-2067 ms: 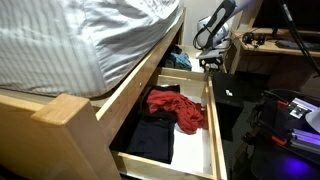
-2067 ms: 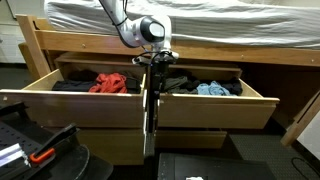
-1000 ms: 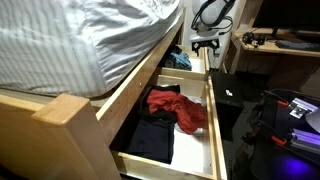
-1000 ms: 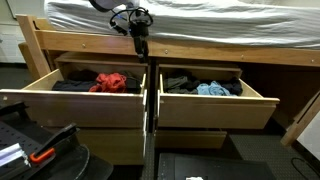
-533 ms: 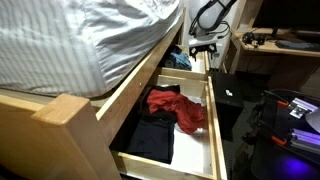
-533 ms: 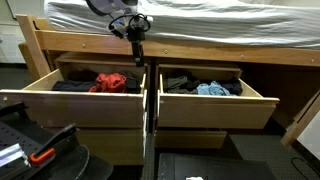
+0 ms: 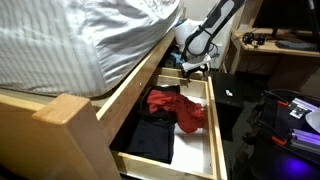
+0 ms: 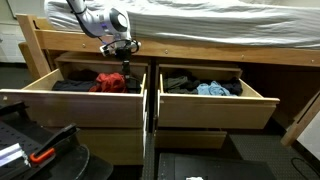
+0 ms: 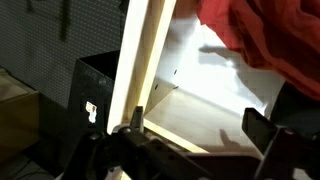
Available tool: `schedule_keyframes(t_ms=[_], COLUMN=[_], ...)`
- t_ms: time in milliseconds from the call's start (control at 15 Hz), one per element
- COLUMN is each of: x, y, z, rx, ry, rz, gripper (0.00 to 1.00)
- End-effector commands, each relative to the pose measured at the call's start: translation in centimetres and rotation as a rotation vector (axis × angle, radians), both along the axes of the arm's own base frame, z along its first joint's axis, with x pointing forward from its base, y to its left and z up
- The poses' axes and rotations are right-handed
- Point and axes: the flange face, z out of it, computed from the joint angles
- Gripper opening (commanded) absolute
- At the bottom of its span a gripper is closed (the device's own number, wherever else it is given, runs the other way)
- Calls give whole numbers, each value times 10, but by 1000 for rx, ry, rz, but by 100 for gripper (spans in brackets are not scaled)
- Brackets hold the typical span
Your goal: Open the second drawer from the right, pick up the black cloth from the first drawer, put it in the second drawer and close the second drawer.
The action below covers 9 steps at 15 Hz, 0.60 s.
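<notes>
Two wooden drawers stand pulled open under the bed in both exterior views. One drawer (image 8: 70, 103) (image 7: 215, 125) holds a red cloth (image 8: 112, 81) (image 7: 178, 108) and a black cloth (image 8: 68, 87) (image 7: 150, 136). The neighbouring drawer (image 8: 215, 105) holds a dark cloth (image 8: 180, 82) and a blue cloth (image 8: 212, 89). My gripper (image 8: 125, 57) (image 7: 196, 66) hangs open and empty over the drawer with the red cloth. In the wrist view my gripper (image 9: 200, 128) straddles the bare drawer floor beside the wooden side wall (image 9: 145, 60), with the red cloth (image 9: 260, 40) at the top right.
The bed frame rail (image 8: 200, 55) and striped mattress (image 7: 80, 40) overhang the drawers. A black box (image 7: 230, 95) stands on the floor beside the drawers. Black equipment (image 8: 30, 145) lies in front, and a desk (image 7: 280, 45) stands behind.
My gripper has moved sideways from the gap between the two drawers to above the drawer with the red cloth, staying open.
</notes>
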Motion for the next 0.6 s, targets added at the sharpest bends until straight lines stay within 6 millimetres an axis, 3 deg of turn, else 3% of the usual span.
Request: schedule_keyframes(t_ms=[0,133,200,533], x=[2,4,4,-37], y=[-1,-2,11,107], z=[0,2,-9,-62], rx=[0,0,-24,-120], ry=[1,-2,28,156], rz=[3,5,37,286], gripper=[100,100,100,100])
